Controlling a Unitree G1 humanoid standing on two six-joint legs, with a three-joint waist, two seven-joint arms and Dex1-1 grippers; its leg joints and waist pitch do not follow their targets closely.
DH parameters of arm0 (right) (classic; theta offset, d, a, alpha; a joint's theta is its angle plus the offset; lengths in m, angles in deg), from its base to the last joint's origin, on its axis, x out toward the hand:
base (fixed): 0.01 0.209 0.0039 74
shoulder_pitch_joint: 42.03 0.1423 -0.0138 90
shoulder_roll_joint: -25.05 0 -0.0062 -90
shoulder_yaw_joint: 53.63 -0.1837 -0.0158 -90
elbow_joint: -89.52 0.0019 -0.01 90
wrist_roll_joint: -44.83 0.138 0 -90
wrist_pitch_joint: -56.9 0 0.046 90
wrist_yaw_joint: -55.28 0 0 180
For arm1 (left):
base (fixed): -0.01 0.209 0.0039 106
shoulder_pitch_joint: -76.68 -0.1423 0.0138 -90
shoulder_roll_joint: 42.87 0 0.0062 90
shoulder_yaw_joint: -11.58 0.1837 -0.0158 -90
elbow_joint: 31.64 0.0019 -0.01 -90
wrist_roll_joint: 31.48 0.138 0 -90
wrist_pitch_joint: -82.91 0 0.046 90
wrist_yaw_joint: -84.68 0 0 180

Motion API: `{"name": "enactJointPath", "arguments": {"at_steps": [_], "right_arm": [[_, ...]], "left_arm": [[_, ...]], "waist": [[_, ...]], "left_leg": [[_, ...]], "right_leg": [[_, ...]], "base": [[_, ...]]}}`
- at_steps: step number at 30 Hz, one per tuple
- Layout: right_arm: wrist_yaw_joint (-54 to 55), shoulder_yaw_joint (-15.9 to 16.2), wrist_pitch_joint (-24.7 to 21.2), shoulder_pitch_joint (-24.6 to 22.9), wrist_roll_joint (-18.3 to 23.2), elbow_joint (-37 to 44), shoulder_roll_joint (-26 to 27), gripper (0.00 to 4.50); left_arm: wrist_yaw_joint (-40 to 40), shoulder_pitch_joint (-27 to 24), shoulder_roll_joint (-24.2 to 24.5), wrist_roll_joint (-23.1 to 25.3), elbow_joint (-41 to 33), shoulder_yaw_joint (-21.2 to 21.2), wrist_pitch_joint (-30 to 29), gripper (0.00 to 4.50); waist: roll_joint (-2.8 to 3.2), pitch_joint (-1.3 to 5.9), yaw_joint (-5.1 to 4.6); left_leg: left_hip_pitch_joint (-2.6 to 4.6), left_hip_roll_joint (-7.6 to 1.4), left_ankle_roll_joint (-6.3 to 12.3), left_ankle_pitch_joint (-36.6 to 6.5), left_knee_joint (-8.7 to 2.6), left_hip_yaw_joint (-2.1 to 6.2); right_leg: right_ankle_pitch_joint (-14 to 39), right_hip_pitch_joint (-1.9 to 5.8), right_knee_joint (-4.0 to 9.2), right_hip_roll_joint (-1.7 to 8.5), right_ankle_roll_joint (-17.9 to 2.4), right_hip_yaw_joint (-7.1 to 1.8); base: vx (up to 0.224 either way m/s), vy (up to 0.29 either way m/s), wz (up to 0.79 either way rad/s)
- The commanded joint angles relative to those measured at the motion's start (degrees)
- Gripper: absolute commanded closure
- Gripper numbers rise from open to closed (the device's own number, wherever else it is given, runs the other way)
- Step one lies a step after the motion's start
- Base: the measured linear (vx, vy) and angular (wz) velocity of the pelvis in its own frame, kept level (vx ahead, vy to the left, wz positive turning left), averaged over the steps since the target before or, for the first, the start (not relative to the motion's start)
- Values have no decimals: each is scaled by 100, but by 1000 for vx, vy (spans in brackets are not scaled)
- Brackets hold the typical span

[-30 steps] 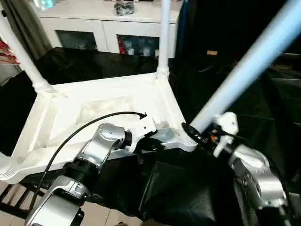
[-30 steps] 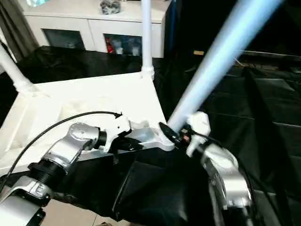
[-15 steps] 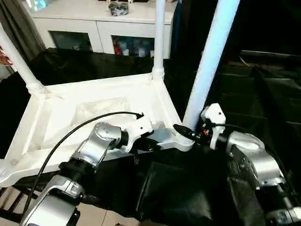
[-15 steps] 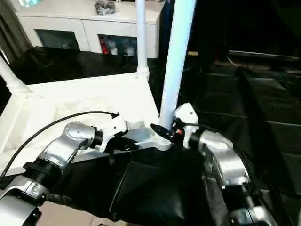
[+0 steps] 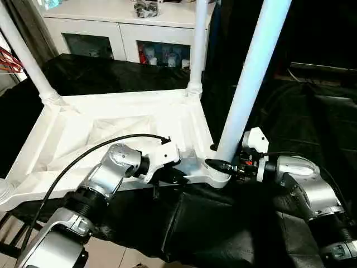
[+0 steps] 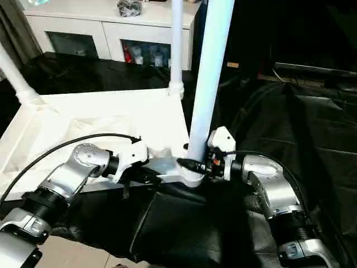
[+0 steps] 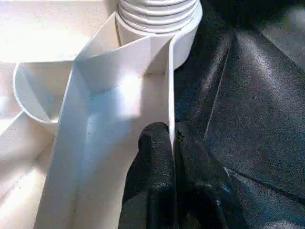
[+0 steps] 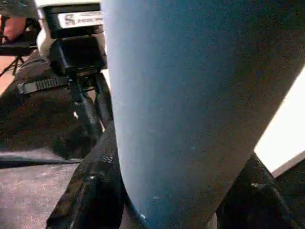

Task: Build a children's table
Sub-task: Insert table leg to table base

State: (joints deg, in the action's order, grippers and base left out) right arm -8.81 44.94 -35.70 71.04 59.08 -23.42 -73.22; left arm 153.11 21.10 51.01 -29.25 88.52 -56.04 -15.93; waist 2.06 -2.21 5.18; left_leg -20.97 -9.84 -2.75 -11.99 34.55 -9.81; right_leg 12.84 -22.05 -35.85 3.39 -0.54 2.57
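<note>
The white table top [image 5: 111, 125] lies upside down on black cloth, ribs facing up. Two legs stand in its far corner sockets, one on the left [image 5: 25, 56] and one on the right [image 5: 196, 50]. A third leg [image 5: 251, 72] stands nearly upright in the near right corner socket [image 5: 215, 177]. My right gripper [image 5: 226, 166] is shut around this leg just above the socket, with a black finger [image 8: 93, 191] on either side. My left gripper [image 7: 170, 136] is shut on the top's near rim [image 7: 170, 95], a short way left of that socket.
A white cabinet with glass doors [image 5: 128, 28] stands behind the table top. Black cloth [image 5: 312, 111] covers the surface to the right and in front. An empty round socket [image 5: 4, 192] shows at the near left corner. A black cable [image 5: 95, 151] arcs over my left forearm.
The leg in my right gripper has swung from a strong lean to the right up to nearly upright over the near right socket. My left gripper has kept its pinch on the rim.
</note>
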Motion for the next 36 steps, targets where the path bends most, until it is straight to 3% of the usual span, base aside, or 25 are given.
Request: {"name": "enactJointPath", "arguments": {"at_steps": [1, 5, 8, 13, 17, 20, 24, 26, 29, 36], "right_arm": [[-105, 335, -110, -203, -314, -570, -37, 260], [114, 194, -28, -92, -331, -787, 101, 260], [701, -12, -24, 48, -360, -1036, 304, 260], [2147, -233, 22, 348, -673, -1601, 682, 260], [3241, -350, -7, 622, -871, -1983, 1065, 260], [4080, -479, 9, 860, -889, -2374, 1467, 260], [4376, -483, -45, 903, -869, -2512, 1737, 260], [4384, -470, -52, 891, -873, -2519, 1809, 260], [4432, -458, -48, 891, -884, -2547, 1877, 260], [4543, -572, -17, 971, -886, -2662, 2019, 260]], "left_arm": [[94, 137, 26, -44, -271, -44, -20, 450], [-94, 211, -41, -60, -261, -126, -164, 450], [-341, 293, -129, -66, -297, -213, -413, 450], [-1025, 470, -342, 161, -360, -284, -1037, 450], [-1937, 682, -726, 369, -357, -416, -1829, 450], [-2807, 879, -1173, 436, -149, -608, -2303, 450], [-3072, 946, -1347, 530, -28, -571, -2326, 450], [-3068, 936, -1353, 534, -58, -536, -2343, 450], [-3048, 919, -1354, 538, -111, -515, -2397, 450], [-3085, 916, -1335, 489, -163, -441, -2470, 450]], "waist": [[-49, 308, 27], [-49, 293, 25], [-50, 269, 0], [-55, 244, -60], [-19, 275, -97], [-21, 298, -88], [-21, 327, -62], [-4, 317, -62], [4, 289, -78], [22, 268, -121]], "left_leg": [[29, -359, 481, -619, -399, 116], [22, -357, 475, -650, -409, 120], [46, -361, 320, -876, -443, 122], [29, -347, 122, -984, -482, 143], [55, -340, 49, -842, -455, 127], [22, -315, 157, -541, -426, 128], [-1, -306, 417, -228, -390, 130], [12, -312, 459, -384, -400, 127], [24, -328, 351, -694, -436, 130], [30, -334, 220, -914, -474, 138]], "right_leg": [[-81, 290, 384, 534, -1698, -253], [62, 283, 399, 541, -1699, -251], [619, 264, 459, 556, -1630, -261], [1045, 261, 503, 553, -1448, -263], [696, 245, 468, 535, -1536, -272], [105, 279, 422, 532, -1640, -258], [-714, 307, 362, 522, -1733, -243], [-581, 303, 391, 531, -1715, -237], [-112, 296, 439, 533, -1677, -241], [205, 289, 472, 540, -1638, -252]], "base": [[0, 0, 0], [0, 0, 0], [0, 0, 0], [0, 0, 0], [0, 0, 0], [0, 0, 0], [0, 0, 0], [0, 0, 0], [0, 0, 0], [0, 0, 0]]}}
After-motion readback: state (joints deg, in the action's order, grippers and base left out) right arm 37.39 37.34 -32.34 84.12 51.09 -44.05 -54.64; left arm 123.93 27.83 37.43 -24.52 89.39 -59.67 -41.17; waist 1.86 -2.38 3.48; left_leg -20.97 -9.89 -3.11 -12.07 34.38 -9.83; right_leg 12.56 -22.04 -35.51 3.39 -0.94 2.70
